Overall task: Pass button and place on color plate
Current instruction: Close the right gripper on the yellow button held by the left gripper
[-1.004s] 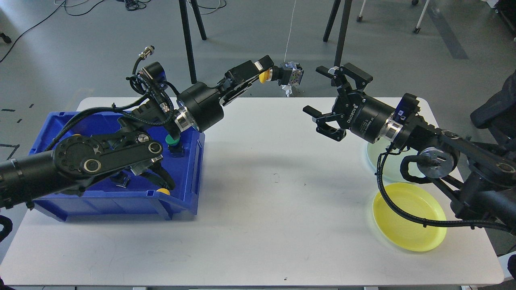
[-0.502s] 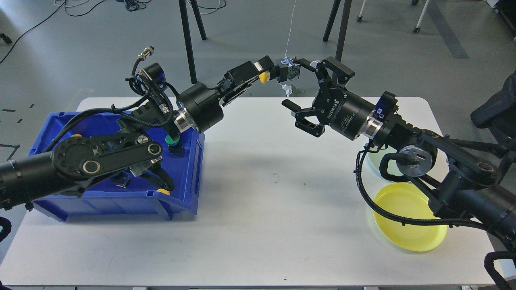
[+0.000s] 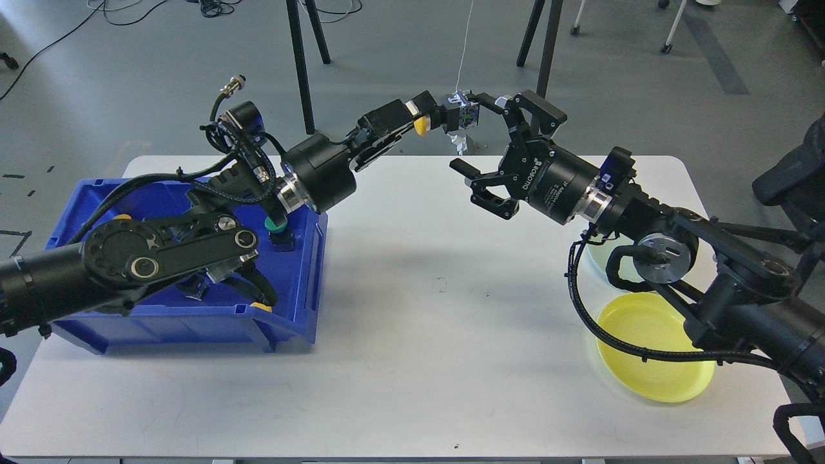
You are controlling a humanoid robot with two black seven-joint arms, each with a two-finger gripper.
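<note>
Table (image 3: 412, 361): white top, carries your bin on the left and your plates on the right; middle is bare.
Bin (image 3: 293, 303): blue, left side of table. You see a green-capped button (image 3: 276, 224) by its right wall and a yellow cap (image 3: 260, 305) near the front wall, both half hidden by the left arm.
Right arm: comes in from the right, crosses over both plates, reaches up toward the far table edge.
Left arm: comes in from the left over the bin, stretches up and right past the far edge.
Yellow plate (image 3: 651, 380): near right corner, partly covered by the right arm and its cable.
Pale green plate (image 3: 596, 256): just behind the yellow one, mostly hidden by the arm.
Right gripper (image 3: 490, 142): fingers spread wide; upper finger (image 3: 515, 106) sits right at the button's body, lower finger is well below it. Not closed on anything.
Left gripper (image 3: 422, 116): fingers clamped on the button's yellow cap end.
Button (image 3: 451, 117): yellow cap, black neck, metallic block; held in the air above the far table edge, between your two grippers, block end pointing at the right gripper.
</note>
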